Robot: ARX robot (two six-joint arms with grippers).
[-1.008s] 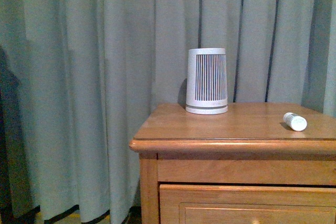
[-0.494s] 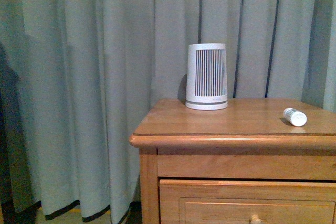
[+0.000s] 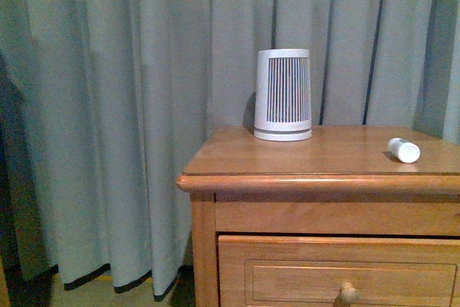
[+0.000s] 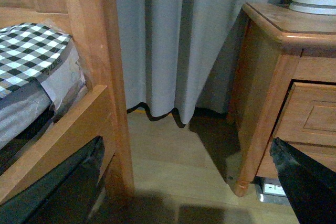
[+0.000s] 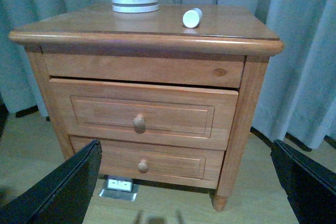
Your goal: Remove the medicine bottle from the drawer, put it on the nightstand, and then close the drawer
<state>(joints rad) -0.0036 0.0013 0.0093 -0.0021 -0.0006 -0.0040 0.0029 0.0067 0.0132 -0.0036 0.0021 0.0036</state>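
The medicine bottle (image 3: 403, 150) lies on its side on the nightstand (image 3: 309, 159) top, near the right edge; the right wrist view shows it too (image 5: 192, 18). The upper drawer (image 5: 142, 111) stands out a little from the nightstand (image 5: 147, 27), its knob facing me; it also shows in the front view (image 3: 338, 271). My right gripper (image 5: 181, 192) is open and empty, low in front of the nightstand, well back from the drawer. My left gripper (image 4: 184, 192) is open and empty above the floor, between the bed and the nightstand (image 4: 273, 24). Neither gripper shows in the front view.
A white slatted tapered device (image 3: 283, 94) stands at the back of the top. Grey curtains (image 3: 129, 106) hang behind. A wooden bed frame (image 4: 105, 77) with a checked cloth (image 4: 31, 45) stands on the far side of the left gripper from the nightstand. A lower drawer (image 5: 142, 161) and a floor socket (image 5: 119, 184) are below.
The front view has shifted: the nightstand top sits higher in the picture and the upper drawer's knob has come into view. The bottle has stayed in place on the top.
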